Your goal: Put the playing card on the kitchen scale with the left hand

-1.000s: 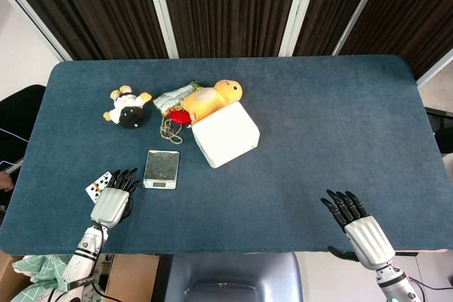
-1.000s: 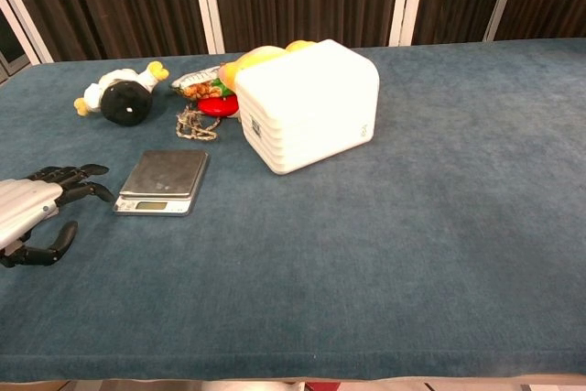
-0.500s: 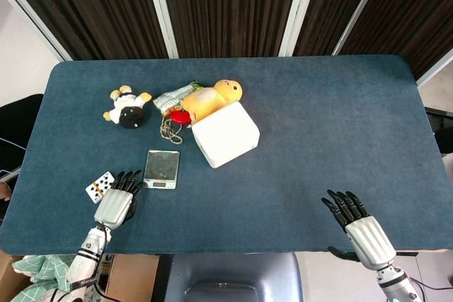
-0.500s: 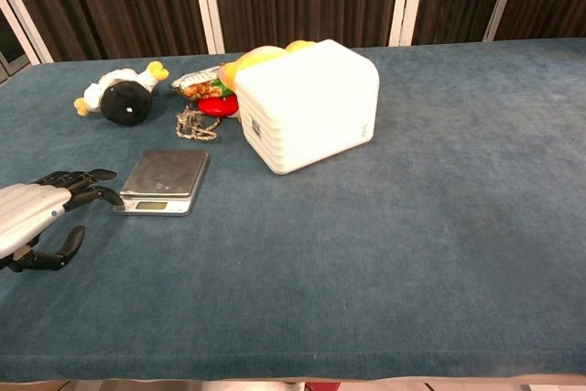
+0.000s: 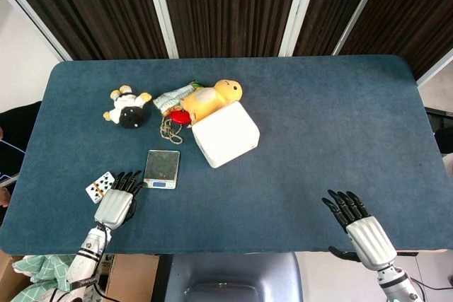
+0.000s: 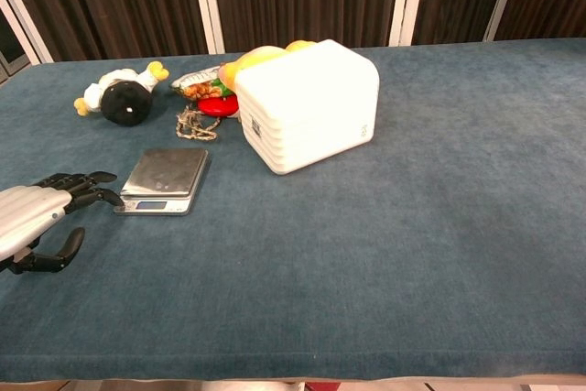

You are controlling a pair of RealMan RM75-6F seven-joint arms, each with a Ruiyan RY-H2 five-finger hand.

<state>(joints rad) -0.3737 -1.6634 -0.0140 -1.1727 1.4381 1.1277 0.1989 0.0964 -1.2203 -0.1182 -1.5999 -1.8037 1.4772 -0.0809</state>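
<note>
The playing card (image 5: 99, 186) lies face up on the blue table near the front left edge. My left hand (image 5: 116, 201) hovers just right of it, fingers spread and holding nothing; the chest view shows the same left hand (image 6: 37, 212) low at the left edge. The silver kitchen scale (image 5: 162, 168) sits just right of that hand's fingertips, and in the chest view the scale (image 6: 165, 179) has nothing on its plate. My right hand (image 5: 357, 224) rests open near the front right edge, out of the chest view.
A white box (image 5: 226, 134) stands right of the scale. Behind it lie a yellow plush duck (image 5: 212, 97), a red object (image 5: 178, 116), a snack packet (image 5: 172, 96), a cord (image 5: 166, 129) and a black-and-white plush toy (image 5: 127, 107).
My left hand has shifted slightly right, off the card, which now shows more fully. The right hand has barely moved.
</note>
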